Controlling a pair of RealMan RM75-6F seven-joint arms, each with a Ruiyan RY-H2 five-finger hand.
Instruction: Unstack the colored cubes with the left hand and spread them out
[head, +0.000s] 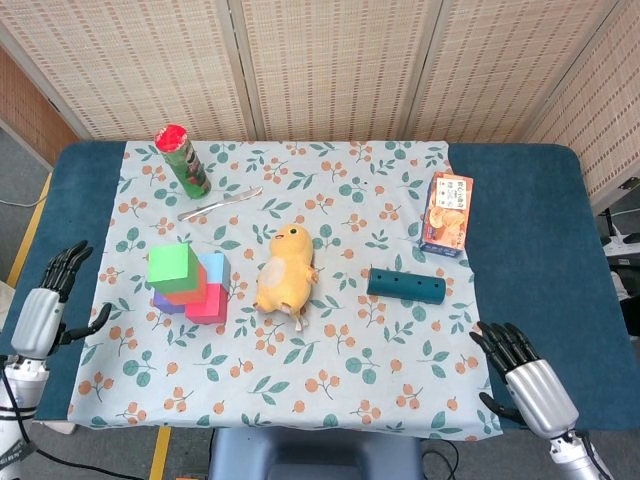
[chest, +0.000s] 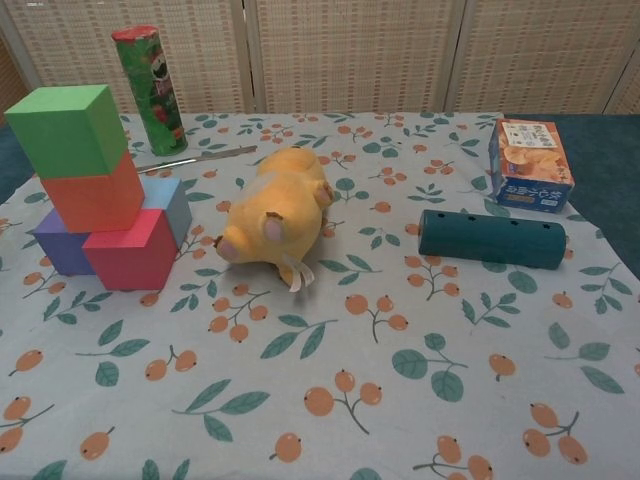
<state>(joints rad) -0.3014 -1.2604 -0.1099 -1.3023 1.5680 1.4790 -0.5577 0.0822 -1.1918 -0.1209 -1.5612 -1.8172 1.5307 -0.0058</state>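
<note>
Green chips can (head: 183, 159) stands capped beyond the stacked cubes (head: 187, 283).

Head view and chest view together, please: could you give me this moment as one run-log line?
stack: green cube on top, untouched | left hand: open, at table's left edge, apart from cubes | right hand: open, idle
</note>
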